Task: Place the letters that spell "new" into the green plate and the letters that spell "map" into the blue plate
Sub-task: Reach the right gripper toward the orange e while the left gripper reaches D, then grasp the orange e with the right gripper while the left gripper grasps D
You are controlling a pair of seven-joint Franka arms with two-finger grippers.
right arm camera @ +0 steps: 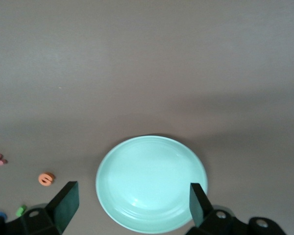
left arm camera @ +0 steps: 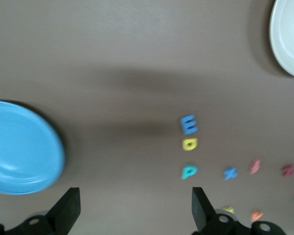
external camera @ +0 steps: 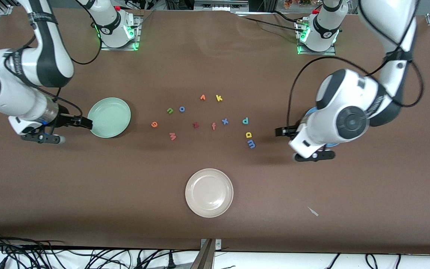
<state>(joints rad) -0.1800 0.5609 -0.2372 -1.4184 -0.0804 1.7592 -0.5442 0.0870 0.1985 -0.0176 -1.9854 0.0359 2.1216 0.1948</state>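
The left gripper [left arm camera: 132, 210], jaws wide and empty, is hovering beside the blue plate [left arm camera: 19, 147]; blue "m" [external camera: 251, 143] is lying nearest it. The right gripper [right arm camera: 130, 208], equally wide, is waiting by the green plate [external camera: 109, 117].

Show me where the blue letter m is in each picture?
Front view: blue m lies nearest the camera of the letters, beside the yellow a.
Left wrist view: blue m, touching the yellow a.
Right wrist view: not in it.
Shared landmark: the yellow a.

Both tools [left arm camera: 132, 210] [right arm camera: 130, 205] wide open, aloft
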